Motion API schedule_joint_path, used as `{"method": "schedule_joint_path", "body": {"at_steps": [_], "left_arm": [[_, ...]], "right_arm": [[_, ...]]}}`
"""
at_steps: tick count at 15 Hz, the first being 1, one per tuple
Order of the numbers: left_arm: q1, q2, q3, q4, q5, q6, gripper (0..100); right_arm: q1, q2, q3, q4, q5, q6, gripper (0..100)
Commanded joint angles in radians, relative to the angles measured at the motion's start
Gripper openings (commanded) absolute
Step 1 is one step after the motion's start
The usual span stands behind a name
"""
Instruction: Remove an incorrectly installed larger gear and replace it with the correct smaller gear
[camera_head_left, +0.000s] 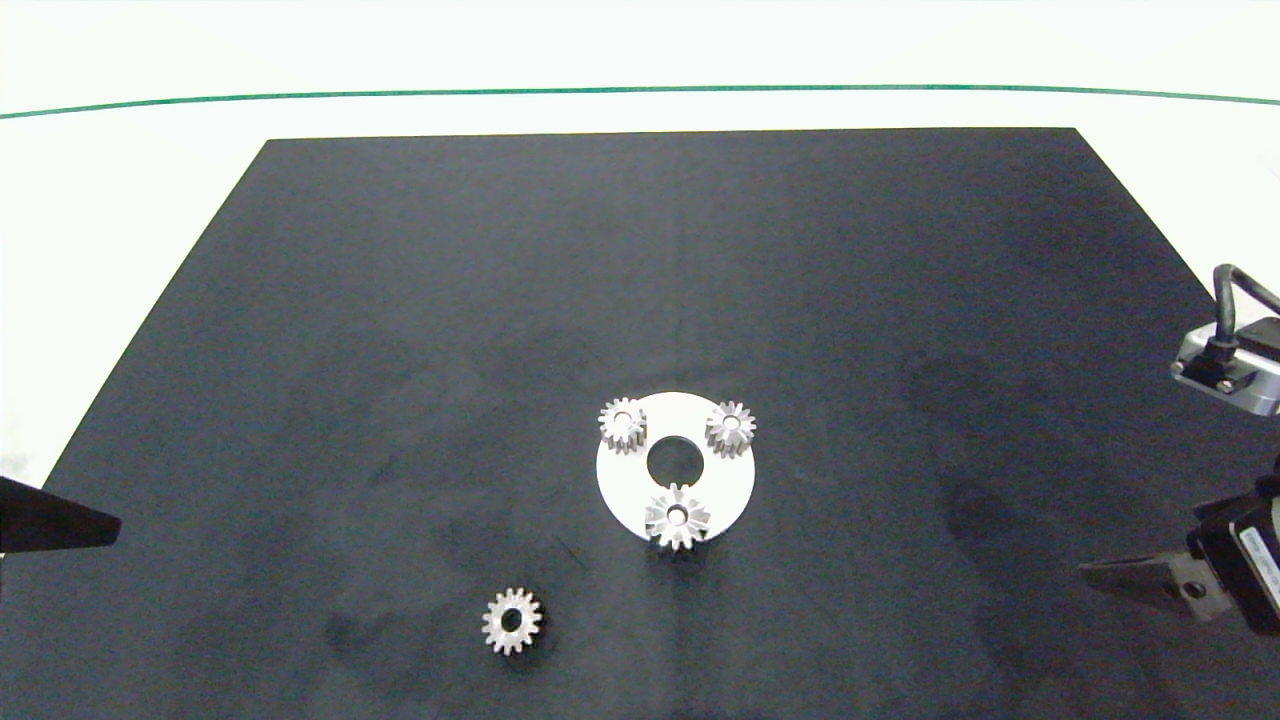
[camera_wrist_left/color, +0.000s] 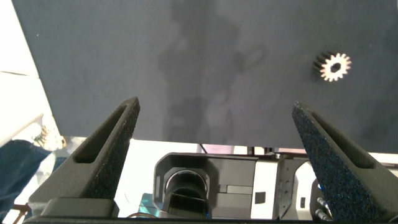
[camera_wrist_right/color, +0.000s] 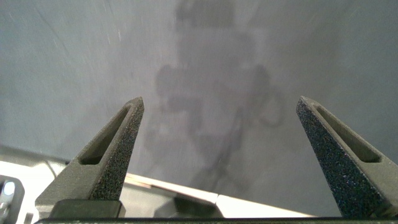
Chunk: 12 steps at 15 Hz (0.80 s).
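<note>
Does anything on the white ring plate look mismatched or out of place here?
Yes. On the white ring plate, the silver gear nearest the camera is wider, with longer pointed teeth than the two small silver gears. A matching small short-toothed gear lies loose on the black mat. Neither gripper touches anything.

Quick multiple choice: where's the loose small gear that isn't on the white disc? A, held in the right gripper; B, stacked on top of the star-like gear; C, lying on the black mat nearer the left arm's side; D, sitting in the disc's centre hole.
C: the smaller gear lies flat on the black mat, apart from the white disc; both the left gripper and the right gripper are open and hold nothing.
</note>
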Motion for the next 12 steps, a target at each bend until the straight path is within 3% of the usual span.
{"method": "schedule_joint_path", "body": {"at_steps": [1,3,5,7,9,12], "left_arm": [[-0.005,-0.024,0.000,0.008,0.001,-0.001,100],[-0.028,-0.036,0.000,0.010,0.002,-0.001,100],[-0.028,-0.056,-0.001,0.010,0.001,0.000,100],[-0.028,-0.069,-0.001,0.008,0.001,0.000,100],[-0.028,-0.072,-0.001,0.008,0.001,0.002,100],[-0.028,-0.076,-0.003,0.006,0.002,0.002,100]], "right_arm": [[0.065,0.059,-0.131,0.038,-0.068,-0.002,100],[0.110,0.103,-0.283,0.187,-0.073,-0.002,100],[0.150,0.148,-0.399,0.262,-0.073,0.001,100],[0.199,0.189,-0.456,0.272,-0.073,0.021,100],[0.303,0.252,-0.513,0.273,-0.073,0.069,100],[0.392,0.307,-0.551,0.272,-0.076,0.075,100]]}}
